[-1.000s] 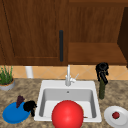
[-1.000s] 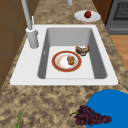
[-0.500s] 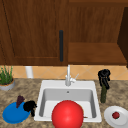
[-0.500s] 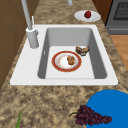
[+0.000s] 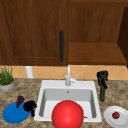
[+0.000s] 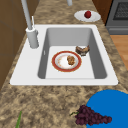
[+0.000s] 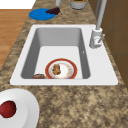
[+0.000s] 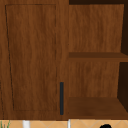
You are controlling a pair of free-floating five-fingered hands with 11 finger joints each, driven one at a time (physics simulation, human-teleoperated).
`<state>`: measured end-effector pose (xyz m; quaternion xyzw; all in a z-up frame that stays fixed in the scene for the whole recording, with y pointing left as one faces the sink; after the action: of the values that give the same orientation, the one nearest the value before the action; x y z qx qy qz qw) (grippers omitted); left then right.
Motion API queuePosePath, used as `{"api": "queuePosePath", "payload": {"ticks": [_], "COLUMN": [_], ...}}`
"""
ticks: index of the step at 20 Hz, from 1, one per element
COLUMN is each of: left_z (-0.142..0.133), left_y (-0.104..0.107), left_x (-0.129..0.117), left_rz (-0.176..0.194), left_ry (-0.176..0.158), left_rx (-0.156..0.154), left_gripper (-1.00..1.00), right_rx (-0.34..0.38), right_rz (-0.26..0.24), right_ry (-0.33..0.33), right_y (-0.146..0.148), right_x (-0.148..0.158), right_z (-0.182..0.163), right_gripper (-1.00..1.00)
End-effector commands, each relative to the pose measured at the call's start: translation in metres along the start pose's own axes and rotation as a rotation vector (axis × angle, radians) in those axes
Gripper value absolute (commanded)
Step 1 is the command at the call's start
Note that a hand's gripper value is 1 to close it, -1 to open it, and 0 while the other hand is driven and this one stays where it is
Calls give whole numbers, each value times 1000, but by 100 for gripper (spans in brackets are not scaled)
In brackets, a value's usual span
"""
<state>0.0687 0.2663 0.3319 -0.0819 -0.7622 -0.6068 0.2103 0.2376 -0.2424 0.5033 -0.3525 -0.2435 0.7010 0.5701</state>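
My right hand [image 5: 102,76] sits on the top of a dark green bottle [image 5: 102,93] that it holds upright in the air to the right of the sink [image 5: 95,100]. The top of the same hand [image 8: 106,126] peeks in at the bottom edge of the upper view. My left hand [image 5: 30,106] hangs relaxed at the right edge of a blue plate [image 5: 12,115], close to a bunch of dark grapes [image 5: 20,100]. Neither hand touches the grapes [image 6: 90,117].
In the sink lies a red-rimmed plate [image 6: 66,61] with food, beside a brown bowl [image 6: 82,50]. A white plate [image 5: 122,117] with a red apple [image 5: 115,115] is at the front right. Faucet [image 5: 68,77], potted plant [image 5: 6,80] and a large red round shape [image 5: 67,115] are nearby.
My right hand has come down a little and slightly to the right, with the bottle. The left hand has stayed where it was.
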Motion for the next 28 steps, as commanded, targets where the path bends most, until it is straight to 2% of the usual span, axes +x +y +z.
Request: {"api": "queuePosePath", "payload": {"ticks": [1,5,7,9,11,13,15,20,25,28], "left_z": [0,0,0,0,0,0,0,0,0,0], "left_y": [0,0,0,0,0,0,0,0,0,0], "left_x": [0,0,0,0,0,0,0,0,0,0], "left_rz": [0,0,0,0,0,0,0,0,0,0], "left_ry": [0,0,0,0,0,0,0,0,0,0], "left_rx": [0,0,0,0,0,0,0,0,0,0], "left_gripper": [0,0,0,0,0,0,0,0,0,0], "right_rx": [-126,-233,-251,-274,-250,-224,-239,-214,-210,-179], "right_rz": [1,-21,-20,-50,-74,-67,-47,-69,-83,-93], "right_ry": [8,-19,-59,-77,-70,-71,-63,-63,-74,-75], "right_y": [4,23,36,45,44,49,52,50,67,83], "right_x": [-17,-41,-43,-51,-50,-53,-51,-55,-59,-67], "right_z": [-17,-28,-46,-51,-58,-68,-87,-125,-160,-171], "right_gripper": [100,100,100,100,100,100,100,100,100,100]}}
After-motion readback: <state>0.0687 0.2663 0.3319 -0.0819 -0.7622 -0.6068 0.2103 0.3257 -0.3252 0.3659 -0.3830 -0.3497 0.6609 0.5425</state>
